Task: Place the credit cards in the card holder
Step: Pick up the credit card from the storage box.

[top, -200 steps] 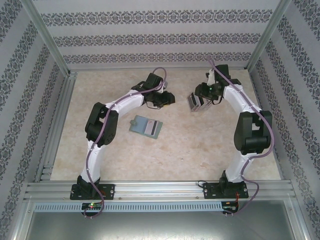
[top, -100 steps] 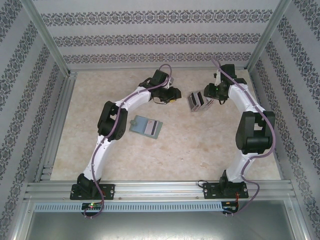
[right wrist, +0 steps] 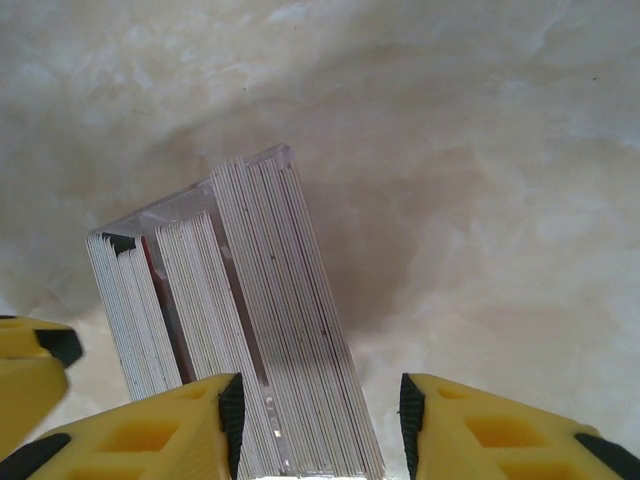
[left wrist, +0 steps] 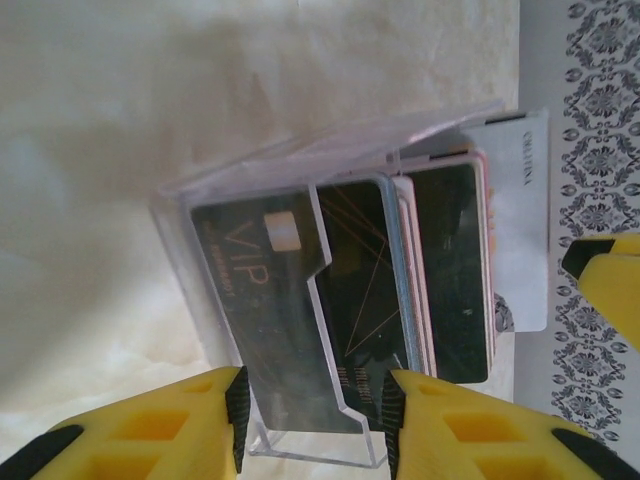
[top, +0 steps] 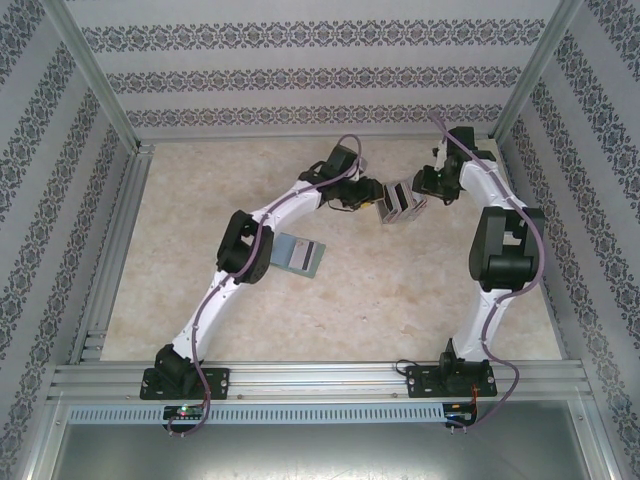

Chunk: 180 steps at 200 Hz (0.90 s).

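Both parted and empty, the left gripper (left wrist: 313, 410) and right gripper (right wrist: 320, 405) are flanking the clear rack (top: 398, 203) of credit cards (left wrist: 360, 290), upper centre.

Probably a robotics lab cell: aluminium rails (top: 320, 378) and wallpapered panels (top: 320, 75) enclose the marble-look table (top: 380, 300).
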Each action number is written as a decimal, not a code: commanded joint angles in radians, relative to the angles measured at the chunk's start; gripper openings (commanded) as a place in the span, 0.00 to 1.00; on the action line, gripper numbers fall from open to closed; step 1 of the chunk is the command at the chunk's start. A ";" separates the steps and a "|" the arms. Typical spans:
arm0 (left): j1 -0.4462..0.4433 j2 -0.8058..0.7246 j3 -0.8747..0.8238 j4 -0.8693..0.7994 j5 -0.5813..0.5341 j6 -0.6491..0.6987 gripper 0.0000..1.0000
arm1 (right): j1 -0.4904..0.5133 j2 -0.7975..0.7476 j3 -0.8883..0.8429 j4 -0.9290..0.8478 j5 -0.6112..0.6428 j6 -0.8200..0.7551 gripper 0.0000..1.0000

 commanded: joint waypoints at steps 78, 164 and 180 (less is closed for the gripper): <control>-0.026 0.064 0.082 0.030 -0.001 -0.075 0.43 | 0.017 0.106 0.101 -0.063 -0.020 -0.037 0.49; -0.026 0.108 0.087 0.015 -0.004 -0.076 0.43 | 0.021 0.103 0.103 -0.070 0.025 -0.045 0.48; -0.025 0.109 0.084 0.007 -0.006 -0.067 0.43 | 0.021 0.105 0.108 -0.075 0.037 -0.047 0.48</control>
